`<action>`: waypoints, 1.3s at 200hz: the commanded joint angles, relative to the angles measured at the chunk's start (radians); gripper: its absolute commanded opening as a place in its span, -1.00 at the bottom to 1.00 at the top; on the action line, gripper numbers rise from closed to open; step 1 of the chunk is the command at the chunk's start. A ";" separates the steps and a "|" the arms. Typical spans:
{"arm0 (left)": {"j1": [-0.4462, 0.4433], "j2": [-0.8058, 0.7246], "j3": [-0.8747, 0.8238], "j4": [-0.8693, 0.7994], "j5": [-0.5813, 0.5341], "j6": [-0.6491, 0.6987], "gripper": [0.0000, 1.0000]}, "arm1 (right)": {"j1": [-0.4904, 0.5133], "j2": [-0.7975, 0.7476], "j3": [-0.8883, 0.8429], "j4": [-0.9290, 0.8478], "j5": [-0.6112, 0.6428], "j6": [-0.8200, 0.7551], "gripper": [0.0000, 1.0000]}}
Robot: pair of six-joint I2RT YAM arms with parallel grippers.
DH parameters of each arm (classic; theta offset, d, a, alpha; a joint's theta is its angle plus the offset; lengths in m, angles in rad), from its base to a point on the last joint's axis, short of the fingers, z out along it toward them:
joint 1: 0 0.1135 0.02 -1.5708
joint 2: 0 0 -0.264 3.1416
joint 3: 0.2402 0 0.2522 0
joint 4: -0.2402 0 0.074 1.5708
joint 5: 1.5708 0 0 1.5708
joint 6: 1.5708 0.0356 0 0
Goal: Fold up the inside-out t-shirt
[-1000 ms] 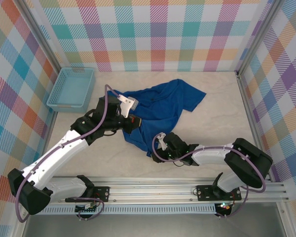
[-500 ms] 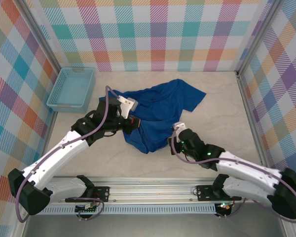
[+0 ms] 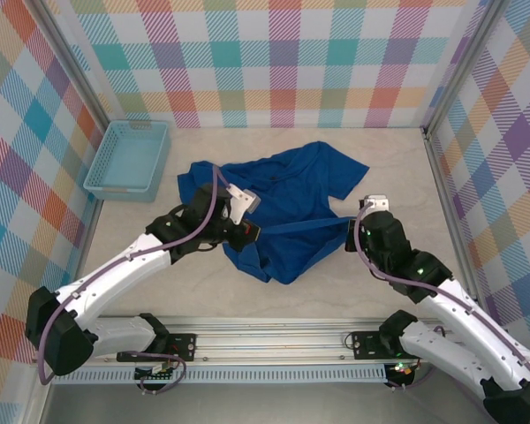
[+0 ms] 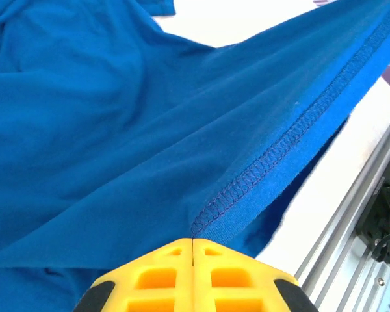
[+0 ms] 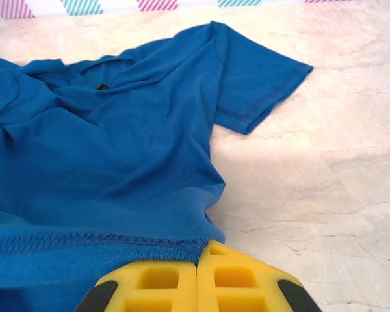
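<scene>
The royal-blue inside-out t-shirt (image 3: 283, 190) lies rumpled in the middle of the table, one sleeve (image 5: 260, 78) spread toward the far right. Its stitched hem (image 4: 292, 130) is stretched taut between the two grippers. My left gripper (image 3: 254, 231) is shut on the hem at the shirt's left side, and the yellow fingers (image 4: 149, 276) pinch the seam (image 4: 211, 208). My right gripper (image 3: 353, 226) is shut on the same hem at the right, with cloth caught between its yellow fingers (image 5: 247, 279).
A light blue mesh basket (image 3: 128, 159) stands at the far left by the checked wall. An aluminium rail (image 3: 274, 336) runs along the near edge. Bare table (image 3: 397, 168) lies right of the shirt.
The right gripper closed on the hem and swung out to the right, drawing the edge taut. The left gripper shifted slightly nearer and right, and the shirt's lower part spread out.
</scene>
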 commanded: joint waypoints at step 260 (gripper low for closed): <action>-0.002 0.061 0.212 0.039 -0.002 -0.356 -1.00 | 0.262 0.632 -0.305 1.236 -0.220 -0.340 -0.70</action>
